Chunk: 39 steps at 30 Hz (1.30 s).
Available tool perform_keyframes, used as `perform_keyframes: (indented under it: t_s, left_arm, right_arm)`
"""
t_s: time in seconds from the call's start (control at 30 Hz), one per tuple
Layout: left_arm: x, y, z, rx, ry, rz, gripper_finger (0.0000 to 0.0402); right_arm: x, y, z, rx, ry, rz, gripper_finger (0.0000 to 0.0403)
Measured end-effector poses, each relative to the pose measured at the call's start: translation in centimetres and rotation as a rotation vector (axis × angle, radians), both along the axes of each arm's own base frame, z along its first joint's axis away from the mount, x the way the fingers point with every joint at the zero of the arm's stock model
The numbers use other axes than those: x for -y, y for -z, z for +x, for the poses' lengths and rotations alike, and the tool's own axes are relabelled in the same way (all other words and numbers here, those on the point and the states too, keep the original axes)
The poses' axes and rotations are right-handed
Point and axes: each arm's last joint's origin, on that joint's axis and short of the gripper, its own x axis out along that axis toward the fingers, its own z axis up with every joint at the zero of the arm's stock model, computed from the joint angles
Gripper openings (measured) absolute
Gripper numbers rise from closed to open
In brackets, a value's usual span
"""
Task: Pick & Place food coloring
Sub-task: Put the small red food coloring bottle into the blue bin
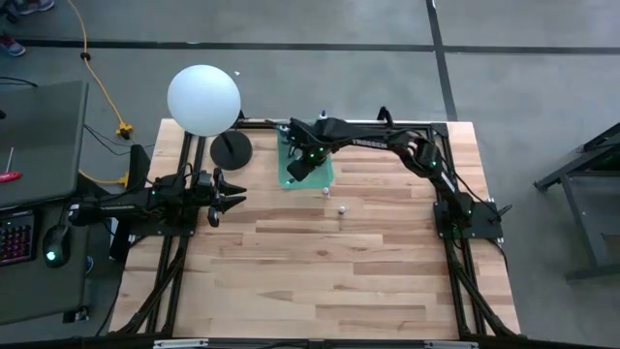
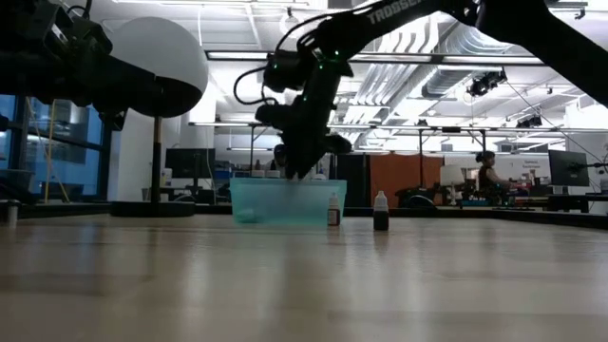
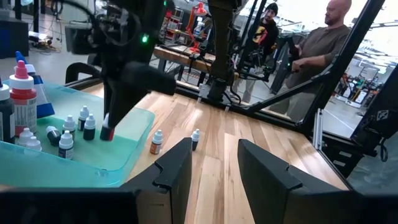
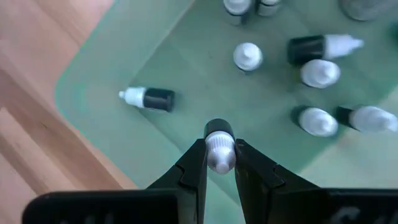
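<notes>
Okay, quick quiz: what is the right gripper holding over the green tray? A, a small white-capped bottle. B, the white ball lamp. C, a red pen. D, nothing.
A: in the right wrist view the right gripper is shut on a small white-capped bottle above the green tray.

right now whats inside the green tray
Several small white-capped bottles stand in the green tray, others lie on their sides. The right tool holds another bottle above it. Bottles beneath the tool are hidden.

An open-plan robotics lab: exposed ceiling ducts (image 2: 475, 43), rows of workstation monitors (image 2: 570, 169), and people (image 3: 314, 56) beyond the wooden counter (image 1: 320, 262)
</notes>
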Motion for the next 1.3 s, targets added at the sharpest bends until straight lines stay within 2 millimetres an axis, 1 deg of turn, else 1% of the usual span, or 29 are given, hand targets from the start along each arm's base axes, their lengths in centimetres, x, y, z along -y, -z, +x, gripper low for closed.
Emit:
perform_keyframes:
  t_s: [0.13, 0.33, 0.57, 0.9, 1.17, 1.3]
  left_arm:
    - [0.0, 0.0, 0.0, 0.000, 0.000, 0.000, 0.0129]
    - [0.0, 0.0, 0.0, 0.000, 0.000, 0.000, 0.0129]
    - [0.0, 0.0, 0.0, 0.000, 0.000, 0.000, 0.0129]
    - [0.0, 0.0, 0.0, 0.000, 0.000, 0.000, 0.0129]
    - [0.0, 0.0, 0.0, 0.000, 0.000, 0.000, 0.0129]
    - [0.0, 0.0, 0.0, 0.000, 0.000, 0.000, 0.0129]
  right_arm:
    - [0.0, 1.4, 0.0, 0.005, 0.018, 0.001, 0.0058]
    - [0.5, 2.0, 0.0, 0.013, 0.045, 0.004, 0.0058]
    - [1.2, 2.0, -0.3, 0.004, 0.092, -0.005, 0.0058]
    - [1.5, 2.1, -0.5, -0.018, 0.132, -0.032, 0.0059]
    - [1.8, 2.0, -0.7, -0.013, 0.144, -0.014, 0.0081]
    - [1.8, 2.0, -0.7, -0.013, 0.146, -0.013, 0.0085]
